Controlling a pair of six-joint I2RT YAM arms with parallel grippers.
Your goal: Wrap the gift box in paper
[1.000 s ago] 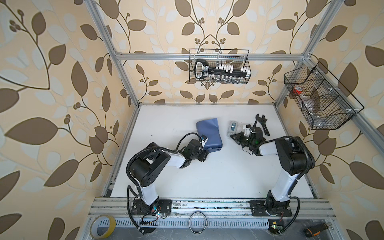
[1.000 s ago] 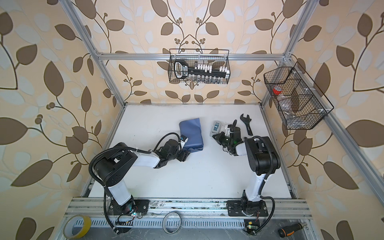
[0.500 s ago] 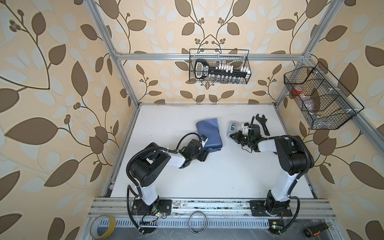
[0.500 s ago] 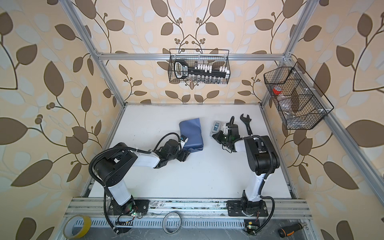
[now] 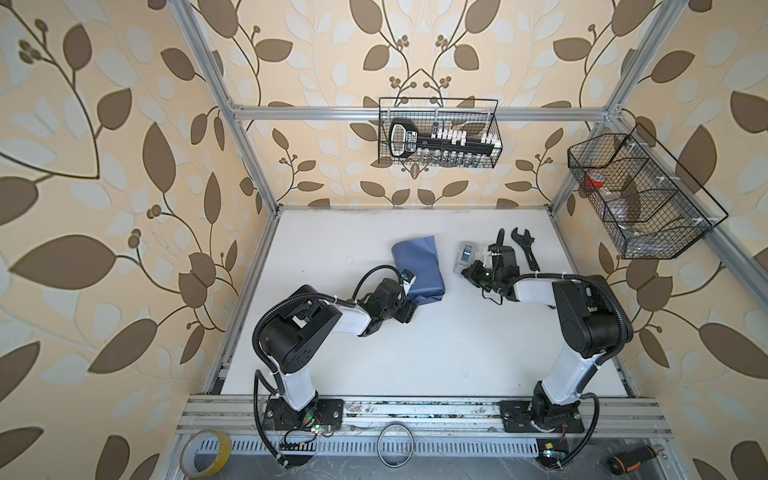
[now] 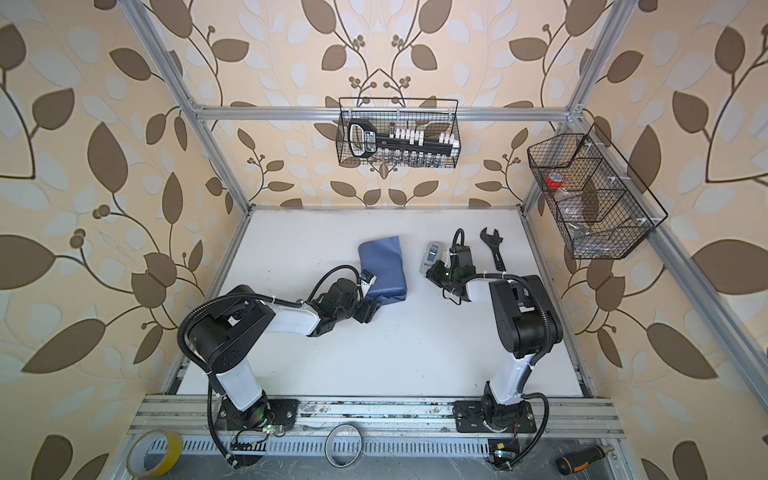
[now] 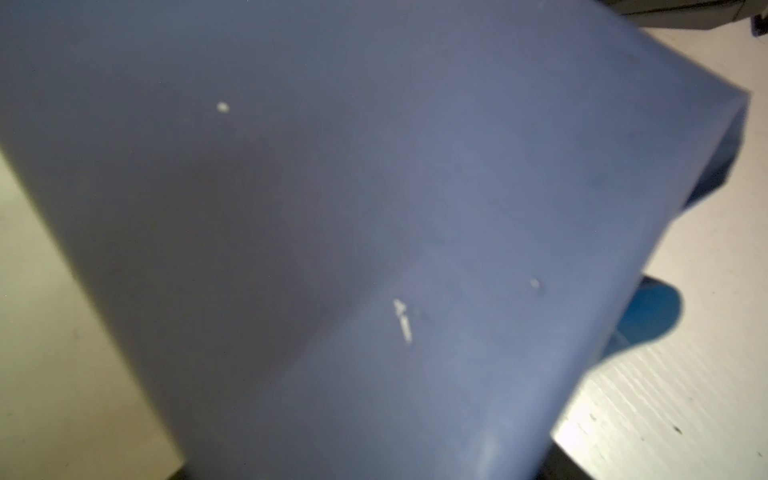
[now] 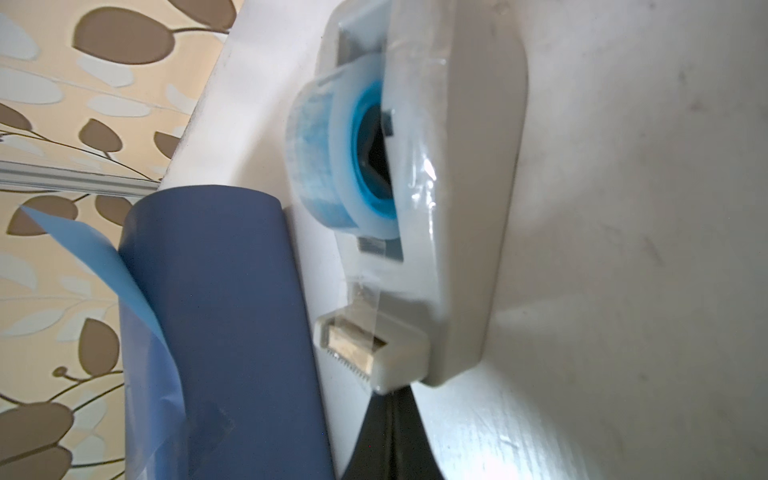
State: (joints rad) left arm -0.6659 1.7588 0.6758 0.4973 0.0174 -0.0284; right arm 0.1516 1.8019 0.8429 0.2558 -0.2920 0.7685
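The paper point(image 5: 417, 270) point(image 6: 382, 268) lies mid-table as a slate-blue bundle. The gift box is hidden inside it. My left gripper point(image 5: 409, 301) sits at the bundle's near end. In the left wrist view the paper point(image 7: 374, 208) fills the gap between the dark fingertips point(image 7: 559, 463). My right gripper point(image 5: 466, 272) point(image 8: 390, 436) is shut, its tip just under the toothed cutter of the grey-white tape dispenser point(image 5: 465, 255) point(image 8: 436, 187). I see nothing between its fingers. A light-blue flap point(image 8: 104, 257) and a clear tape piece point(image 8: 208, 419) show on the bundle.
A black wrench point(image 5: 525, 247) lies behind the right arm. Wire baskets hang on the back wall point(image 5: 438, 133) and the right wall point(image 5: 640, 195). A yellow tape roll point(image 5: 205, 451), a ring point(image 5: 395, 442) and a screwdriver point(image 5: 631, 461) lie beyond the front rail.
My right gripper has shifted a little left and turned, closing in on the dispenser's cutter end. The left arm and the bundle have not moved.
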